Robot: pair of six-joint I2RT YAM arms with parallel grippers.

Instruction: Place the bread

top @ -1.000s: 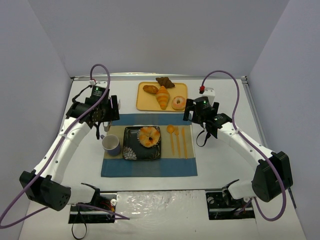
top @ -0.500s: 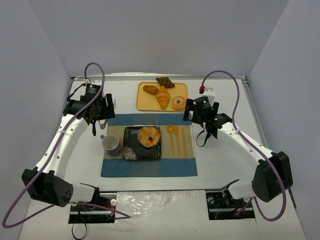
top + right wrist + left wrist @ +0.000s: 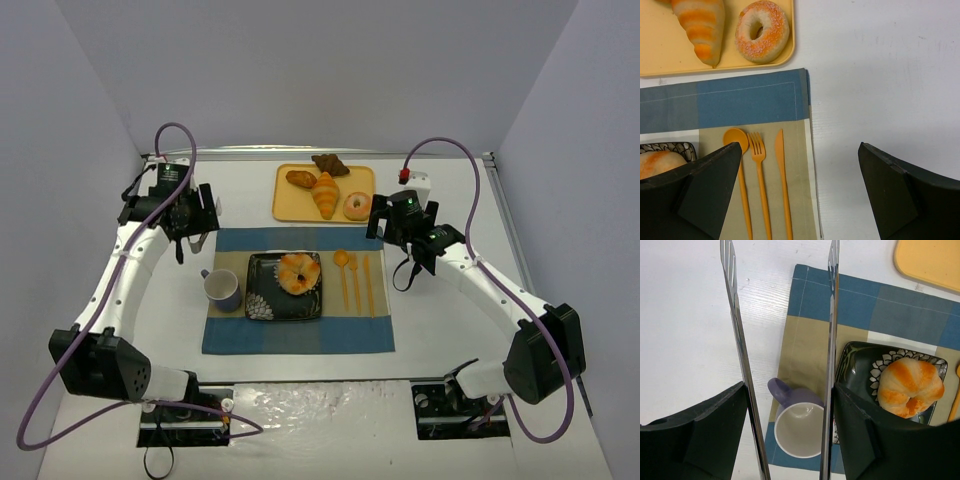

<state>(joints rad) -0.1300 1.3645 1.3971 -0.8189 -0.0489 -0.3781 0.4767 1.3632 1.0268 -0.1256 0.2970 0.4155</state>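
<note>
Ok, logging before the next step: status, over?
Left pincer open, empty; right pincer open, empty. Bread on black plate. Nothing blocking.

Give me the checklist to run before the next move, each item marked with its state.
1. bread on the black plate: ok, it lies inside the rim.
2. left gripper free of the bread: ok, fingers apart, nothing between them.
3. right gripper empty: ok, open, nothing held.
4. mug upright: ok, it stands left of the plate.
5. cutlery in a row on the placemat: ok.
6. Bread seated flat underneath: cannot tell.
</note>
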